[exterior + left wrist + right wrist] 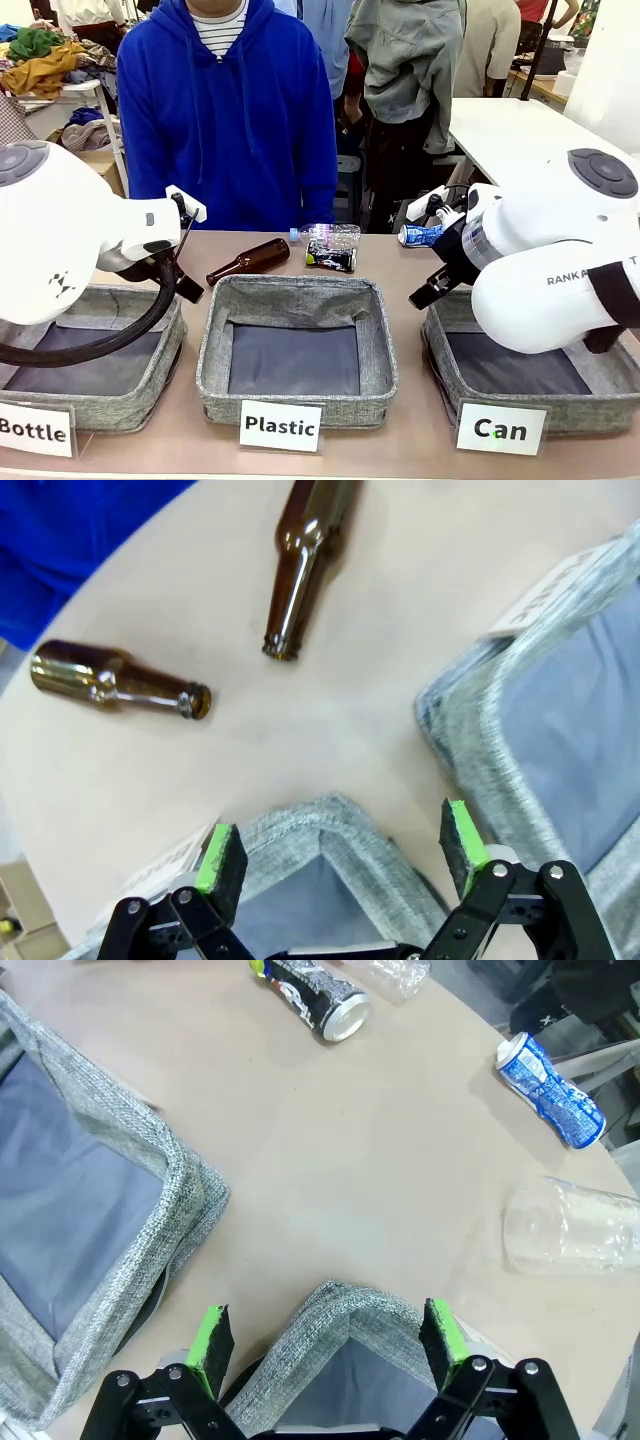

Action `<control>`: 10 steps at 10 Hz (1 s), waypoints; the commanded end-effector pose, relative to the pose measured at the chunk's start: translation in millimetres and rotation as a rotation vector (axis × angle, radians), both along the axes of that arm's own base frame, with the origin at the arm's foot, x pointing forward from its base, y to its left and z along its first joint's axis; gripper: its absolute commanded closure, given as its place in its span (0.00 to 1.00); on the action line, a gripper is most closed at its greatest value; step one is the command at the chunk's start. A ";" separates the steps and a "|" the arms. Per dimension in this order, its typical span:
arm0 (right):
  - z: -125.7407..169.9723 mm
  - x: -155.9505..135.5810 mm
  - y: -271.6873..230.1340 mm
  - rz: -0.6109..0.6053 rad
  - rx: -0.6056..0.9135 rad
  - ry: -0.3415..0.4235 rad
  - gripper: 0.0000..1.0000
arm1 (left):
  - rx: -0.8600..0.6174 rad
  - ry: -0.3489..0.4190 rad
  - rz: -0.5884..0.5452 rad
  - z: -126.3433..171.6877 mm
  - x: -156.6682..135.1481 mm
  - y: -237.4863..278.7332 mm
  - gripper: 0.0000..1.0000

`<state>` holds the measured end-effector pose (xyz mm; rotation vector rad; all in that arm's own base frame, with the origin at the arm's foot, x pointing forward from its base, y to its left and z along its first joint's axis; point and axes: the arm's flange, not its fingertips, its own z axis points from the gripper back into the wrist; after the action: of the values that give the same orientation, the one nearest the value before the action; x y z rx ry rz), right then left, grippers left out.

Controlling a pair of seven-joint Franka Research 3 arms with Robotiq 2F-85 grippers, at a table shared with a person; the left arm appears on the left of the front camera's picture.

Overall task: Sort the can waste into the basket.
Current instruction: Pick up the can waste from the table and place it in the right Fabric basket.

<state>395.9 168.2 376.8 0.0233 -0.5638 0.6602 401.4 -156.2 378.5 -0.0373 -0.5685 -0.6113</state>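
The basket (590, 412) carries a card (500, 429) reading "Can".

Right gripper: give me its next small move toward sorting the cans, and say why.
Probably reach forward to the blue and white can, which lies on its side on the table. The right gripper hangs open and empty over a corner of the Can basket, and that can looks closer than the black can farther off. Neither can is in the basket yet.

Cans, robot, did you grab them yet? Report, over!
Left end effector open, empty. Right end effector open, empty, above Can basket corner. Blue can, black can on table, unsorted. Clear plastic bottle lies beside blue can.
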 end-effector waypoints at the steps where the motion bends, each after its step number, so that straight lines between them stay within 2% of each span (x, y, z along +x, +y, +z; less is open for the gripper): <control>1: 56.7 -18.9 4.6 0.028 0.048 0.002 0.00 | -0.076 -0.058 -0.084 63.5 -26.9 -8.4 0.00; 3: 127.6 -57.8 -16.9 -0.063 0.324 0.058 0.00 | -0.254 -0.042 -0.120 138.3 -74.2 3.0 0.00; 4: 144.9 -76.4 -42.8 -0.051 0.460 0.071 0.00 | -0.319 -0.051 -0.169 162.2 -100.7 32.1 0.00; 5: 151.5 -89.2 -80.9 -0.068 0.570 0.085 0.00 | -0.390 -0.055 -0.225 168.7 -113.9 70.0 0.00; 6: 151.1 -101.2 -124.8 -0.104 0.706 0.089 0.00 | -0.459 -0.117 -0.094 168.3 -119.7 114.1 0.00; 7: 144.9 -110.1 -170.8 -0.156 0.870 0.095 0.00 | -0.566 -0.107 -0.061 162.6 -121.5 162.8 0.00; 9: 116.4 -128.2 -257.2 -0.294 1.141 0.079 0.00 | -0.845 -0.132 0.062 134.8 -132.2 263.4 0.00; 10: 100.1 -134.2 -289.0 -0.381 1.230 0.063 0.00 | -0.995 -0.157 0.093 108.6 -138.1 302.4 0.00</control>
<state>299.8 -125.0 542.9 1.0075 -0.7715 -0.0606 287.3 142.5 550.7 -0.7773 -0.9218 -0.2486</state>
